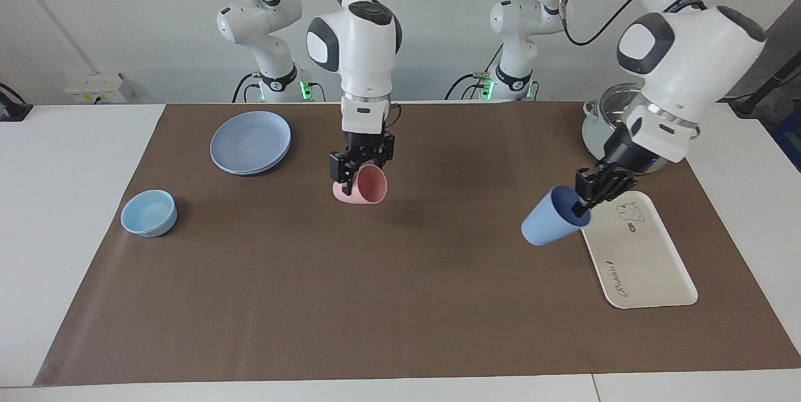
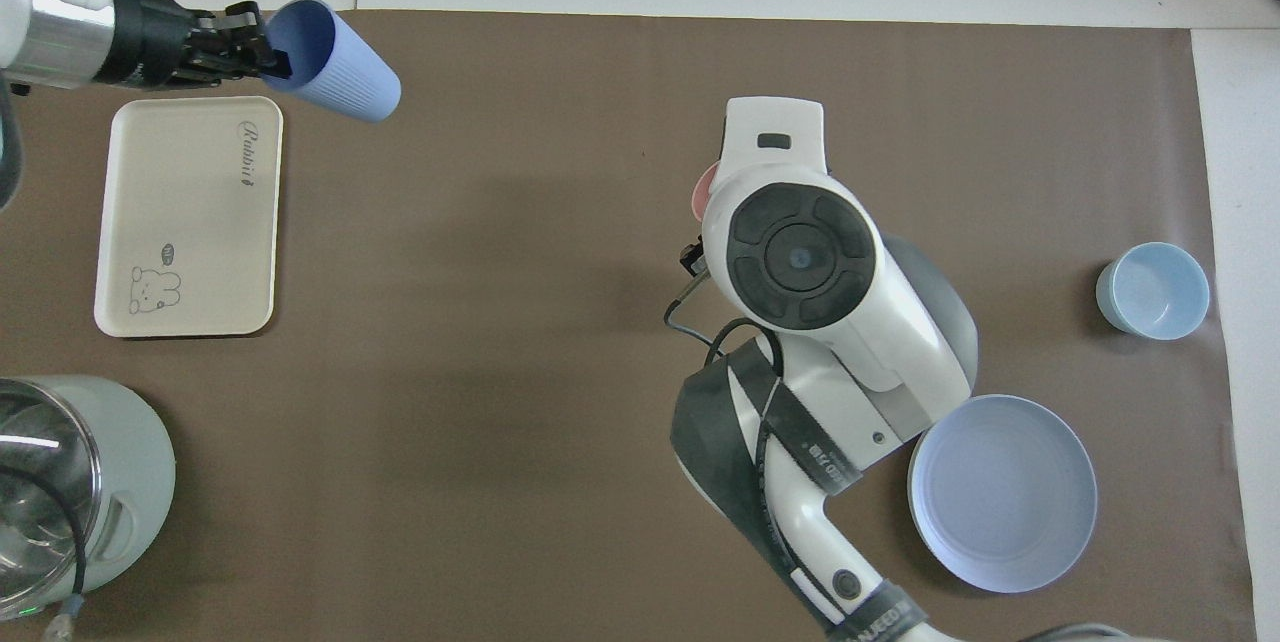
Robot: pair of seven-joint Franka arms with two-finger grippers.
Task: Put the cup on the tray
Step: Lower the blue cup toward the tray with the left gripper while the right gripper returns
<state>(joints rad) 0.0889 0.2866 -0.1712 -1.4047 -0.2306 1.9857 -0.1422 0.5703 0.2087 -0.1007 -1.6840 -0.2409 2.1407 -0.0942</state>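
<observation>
My left gripper [image 1: 579,205] is shut on the rim of the periwinkle-blue cup [image 1: 547,223], one finger inside it. It holds the cup tilted in the air, mouth toward the gripper, over the brown mat just beside the cream tray [image 1: 644,258]. In the overhead view the left gripper [image 2: 272,57] and the cup [image 2: 335,72] are off the tray's [image 2: 190,212] corner farthest from the robots. My right gripper [image 1: 357,173] is in the air over mid-table, shut on the rim of a pink cup [image 1: 369,184] that tilts on its side over the mat.
A round blue-lilac plate [image 1: 250,142] lies near the right arm's base. A low light-blue bowl [image 1: 149,213] sits at the mat's edge toward the right arm's end. A steel-lined pale green pot [image 1: 604,126] stands nearer to the robots than the tray.
</observation>
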